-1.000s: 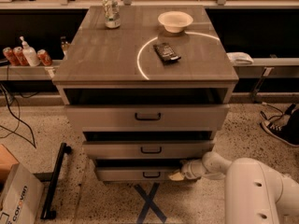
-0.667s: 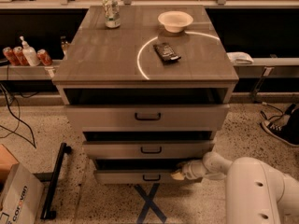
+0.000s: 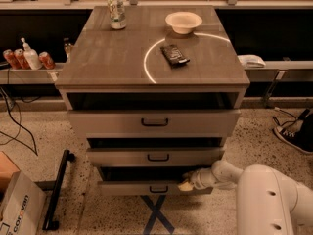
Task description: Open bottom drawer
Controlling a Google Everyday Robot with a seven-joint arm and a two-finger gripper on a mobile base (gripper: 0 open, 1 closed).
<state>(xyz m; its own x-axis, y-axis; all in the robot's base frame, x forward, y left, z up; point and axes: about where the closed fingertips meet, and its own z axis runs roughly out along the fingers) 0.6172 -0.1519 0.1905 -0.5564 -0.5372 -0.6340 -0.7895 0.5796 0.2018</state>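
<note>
Looking low, we find our gripper (image 3: 187,184) at the top edge of the bottom drawer (image 3: 128,188), just right of its black handle (image 3: 159,189) (its jaws are apart). That drawer, lowest in the cabinet (image 3: 112,58), stands partly out, with a dark gap above its front.

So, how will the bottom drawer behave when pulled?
The bottom drawer likely slides out as one rigid box. The tool sits at its top edge, right of the handle, so an off-centre pull might skew or jam it.
</note>
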